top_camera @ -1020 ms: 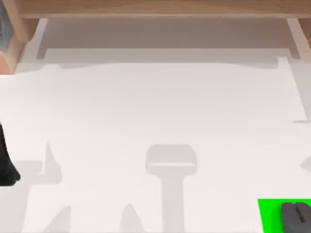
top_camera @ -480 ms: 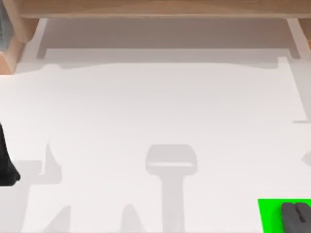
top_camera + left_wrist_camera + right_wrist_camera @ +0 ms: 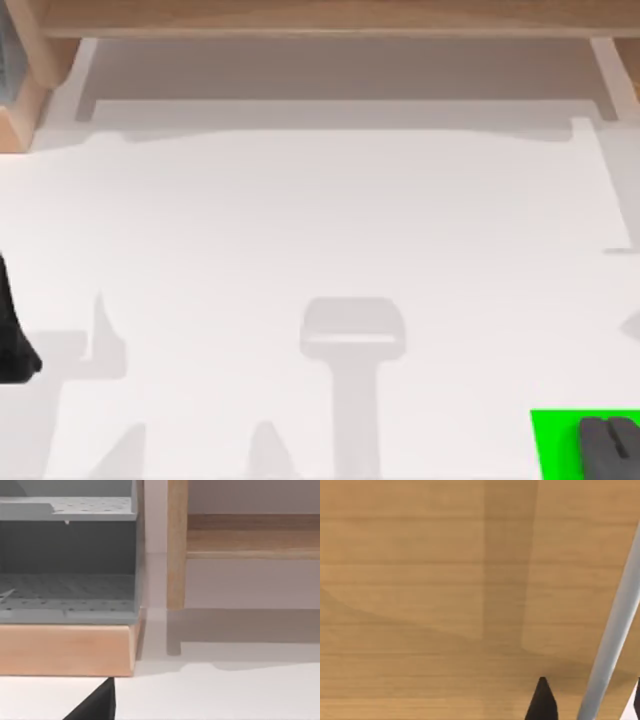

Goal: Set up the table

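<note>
The worktop (image 3: 320,230) lies bare but for a dark mouse on the green patch. Left claw (image 3: 14,335) sits far from the green patch (image 3: 556,445); right claw (image 3: 610,445) over a wooden surface; I cannot tell either's spread.

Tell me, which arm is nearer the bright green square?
Right. The green square is at the table's near-right corner and the right gripper is off to the right; the left gripper is at the far left edge.

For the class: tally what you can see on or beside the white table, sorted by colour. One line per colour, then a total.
White: 1, the table
Green: 1, the patch
Grey: 1, the rack
Dark: 2, the left tool at the table's left edge and the mouse on the patch
Total: 5
</note>
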You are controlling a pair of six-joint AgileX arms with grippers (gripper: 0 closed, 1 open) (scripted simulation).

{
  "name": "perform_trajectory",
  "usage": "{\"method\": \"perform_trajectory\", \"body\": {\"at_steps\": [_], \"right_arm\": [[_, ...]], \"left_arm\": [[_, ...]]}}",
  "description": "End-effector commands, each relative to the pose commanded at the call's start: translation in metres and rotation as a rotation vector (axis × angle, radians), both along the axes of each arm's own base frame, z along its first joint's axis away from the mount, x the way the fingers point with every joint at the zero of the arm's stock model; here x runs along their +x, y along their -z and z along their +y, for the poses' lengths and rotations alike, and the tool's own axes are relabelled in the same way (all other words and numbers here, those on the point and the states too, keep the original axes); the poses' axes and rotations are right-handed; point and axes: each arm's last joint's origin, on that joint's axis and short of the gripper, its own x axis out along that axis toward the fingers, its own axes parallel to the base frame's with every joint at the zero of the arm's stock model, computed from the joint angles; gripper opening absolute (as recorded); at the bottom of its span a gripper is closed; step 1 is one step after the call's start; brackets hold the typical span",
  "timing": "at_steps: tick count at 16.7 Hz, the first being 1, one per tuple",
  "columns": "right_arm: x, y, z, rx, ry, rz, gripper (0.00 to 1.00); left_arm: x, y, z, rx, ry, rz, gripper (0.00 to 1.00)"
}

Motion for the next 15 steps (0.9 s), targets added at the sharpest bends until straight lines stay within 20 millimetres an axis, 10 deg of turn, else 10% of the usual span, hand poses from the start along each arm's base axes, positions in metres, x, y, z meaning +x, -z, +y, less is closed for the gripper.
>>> {"method": "perform_trajectory", "body": {"at_steps": [3, 15], "right_arm": [[0.000, 0.000, 0.000, 0.000, 0.000, 0.000, 0.00], [0.017, 0.003, 0.000, 0.010, 0.002, 0.015, 0.00]], "left_arm": [[0.000, 0.000, 0.000, 0.000, 0.000, 0.000, 1.00], [0.000, 0.000, 0.000, 0.000, 0.000, 0.000, 1.00]]}}
